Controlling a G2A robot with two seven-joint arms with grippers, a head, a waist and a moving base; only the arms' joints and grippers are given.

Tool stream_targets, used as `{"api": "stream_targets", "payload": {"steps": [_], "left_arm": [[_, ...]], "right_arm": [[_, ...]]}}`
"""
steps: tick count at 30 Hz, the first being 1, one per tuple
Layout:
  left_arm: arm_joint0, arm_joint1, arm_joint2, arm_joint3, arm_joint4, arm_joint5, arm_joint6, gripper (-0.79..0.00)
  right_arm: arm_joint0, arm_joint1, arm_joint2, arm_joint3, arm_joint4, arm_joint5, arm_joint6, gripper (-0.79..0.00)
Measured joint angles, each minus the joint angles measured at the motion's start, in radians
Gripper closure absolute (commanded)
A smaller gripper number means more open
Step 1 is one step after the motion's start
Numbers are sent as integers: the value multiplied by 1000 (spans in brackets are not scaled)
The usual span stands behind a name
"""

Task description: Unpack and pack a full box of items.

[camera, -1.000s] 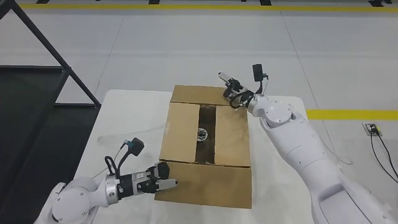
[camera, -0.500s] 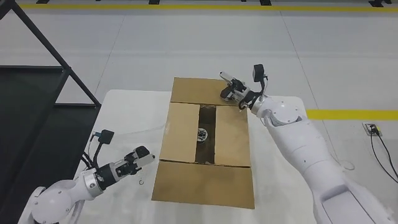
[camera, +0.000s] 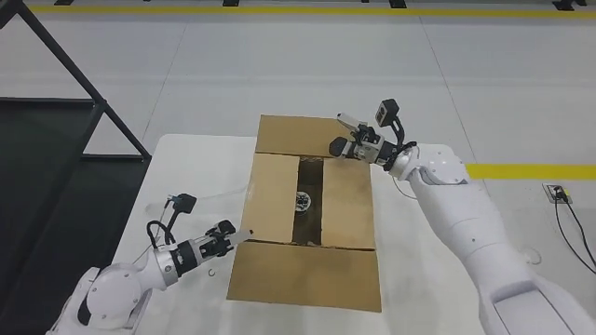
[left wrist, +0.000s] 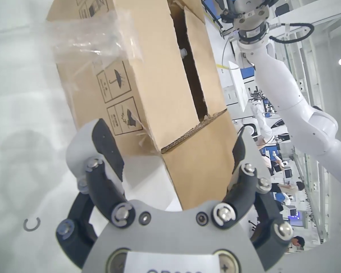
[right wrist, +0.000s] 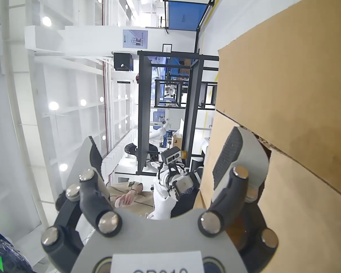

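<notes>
One table (camera: 186,163): white, across the lower half of the top view; it bears the box.
Box (camera: 275,195): cardboard, centre frame. Both end flaps are folded out and the long flaps lie nearly shut with a dark slot between, so unpacking looks barely begun.
Right gripper (camera: 343,141): at the box's upper-right corner, arm stretched in from the right edge. Fingers apart and holding nothing, one beside a flap seam, probably to lift it.
Left gripper (camera: 237,235): lower left, arm low over the table. Spread wide astride the near flap's corner, gripping nothing.
Item (camera: 302,201): small and round, down in the slot.
</notes>
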Motion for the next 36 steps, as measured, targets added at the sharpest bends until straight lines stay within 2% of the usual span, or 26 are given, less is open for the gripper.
{"api": "stream_targets", "payload": {"steps": [3, 7, 14, 23, 36], "left_arm": [[-7, 0, 12, 2, -4, 0, -5, -785], [-10, 0, 30, -5, 8, 2, 1, -785], [-6, 1, 54, -21, 14, 5, 5, -785], [6, 2, 78, -38, 20, 2, 14, -785], [41, 11, 2, -52, -48, -8, 56, -785]], "right_arm": [[-4, 0, -1, -5, -3, 4, -3, -785], [-42, 5, -9, -82, -45, 50, -6, -785], [-74, 18, -43, -198, -185, 117, 46, -785], [-95, 26, -56, -255, -280, 164, 55, -785], [-97, -17, -117, -230, -290, 168, 57, -785]]}}
